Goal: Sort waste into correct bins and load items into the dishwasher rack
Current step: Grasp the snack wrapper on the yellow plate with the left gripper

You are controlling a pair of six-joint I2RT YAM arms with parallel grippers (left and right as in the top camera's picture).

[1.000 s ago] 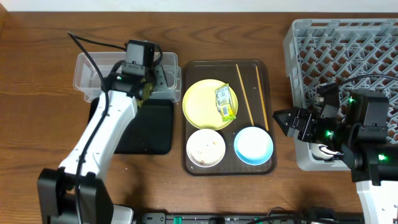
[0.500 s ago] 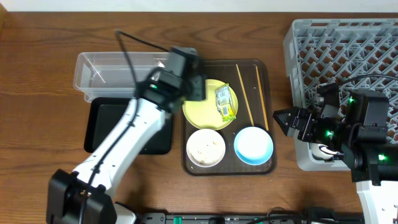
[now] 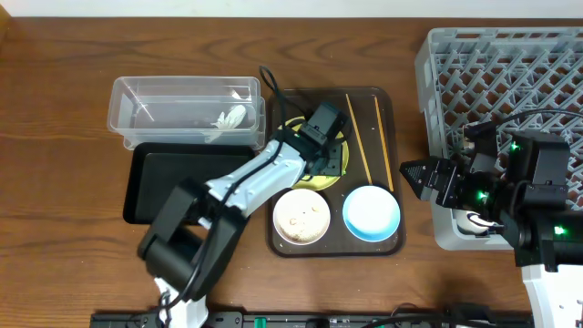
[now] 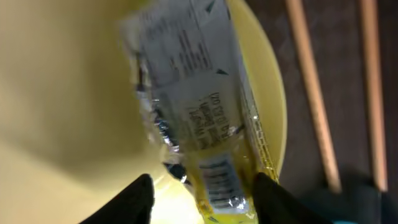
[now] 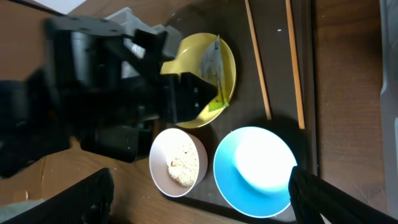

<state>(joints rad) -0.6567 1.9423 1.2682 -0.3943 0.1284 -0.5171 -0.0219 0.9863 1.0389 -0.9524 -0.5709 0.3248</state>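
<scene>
The green-and-yellow snack wrapper point(image 4: 199, 124) lies on the yellow plate point(image 4: 62, 93). My left gripper point(image 4: 205, 199) is open, with one finger on each side of the wrapper's lower end. In the overhead view the left gripper point(image 3: 328, 150) hides the wrapper and most of the plate point(image 3: 290, 124). The white bowl point(image 3: 301, 216) holds rice. The blue bowl point(image 3: 371, 211) sits beside it. Two chopsticks point(image 3: 357, 137) lie along the right of the plate. My right gripper point(image 3: 414, 173) is open and empty beside the grey rack point(image 3: 510, 73).
The dishes sit on a dark brown serving tray point(image 3: 387, 244). The clear tub point(image 3: 173, 91) at the back left holds a crumpled white piece point(image 3: 232, 117). The black tray point(image 3: 173, 182) lies in front of it. A small white object point(image 3: 474, 219) shows in the rack under the right arm.
My left arm has swung right from the clear tub to the yellow plate and lowered over the wrapper. A white piece now shows in the tub. The right arm has not moved.
</scene>
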